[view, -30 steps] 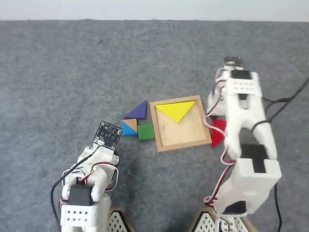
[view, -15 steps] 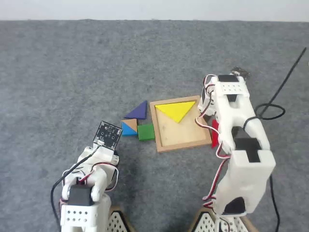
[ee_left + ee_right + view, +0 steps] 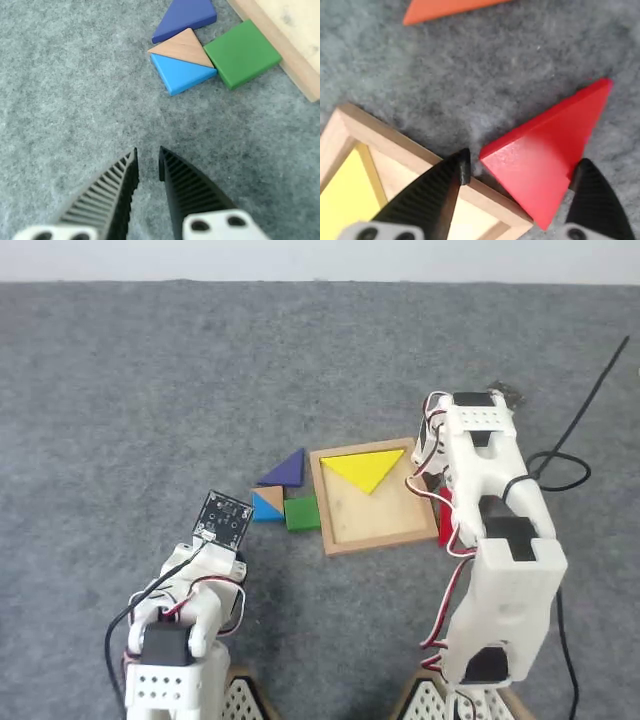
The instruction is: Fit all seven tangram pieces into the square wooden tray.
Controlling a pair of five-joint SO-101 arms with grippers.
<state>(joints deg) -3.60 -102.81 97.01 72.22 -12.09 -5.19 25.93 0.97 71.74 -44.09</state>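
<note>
The right gripper point(image 3: 522, 170) hangs low over the tabletop point(image 3: 485, 75) with its jaws spread wide on either side of the red triangle point(image 3: 545, 160), which lies flat between them and is not yet pinched. This looks like the grasp stage of picking up the second piece. One corner of the red triangle sits just beside the outer rim of the square wooden tray point(image 3: 385, 140), right at one fingertip. The next move therefore probably calls for closing squarely on the triangle's edges without that finger catching the rim, then lifting clear of the wall before carrying the piece inward. Inside the tray, just past that finger, the yellow triangle point(image 3: 335, 200) already lies flat against one side, so the red piece will likely need turning to match the bare floor left beside it. Farther out beyond the gripper lies an orange piece point(image 3: 445, 7), apart from the tray. On the tray's other side, the left gripper point(image 3: 148, 155) hovers with its jaws all but together and nothing between them. Ahead of it cluster the blue triangle point(image 3: 182, 75), the tan triangle point(image 3: 182, 47), the green square point(image 3: 242, 52) touching the tray, and the dark blue triangle point(image 3: 187, 15).
</note>
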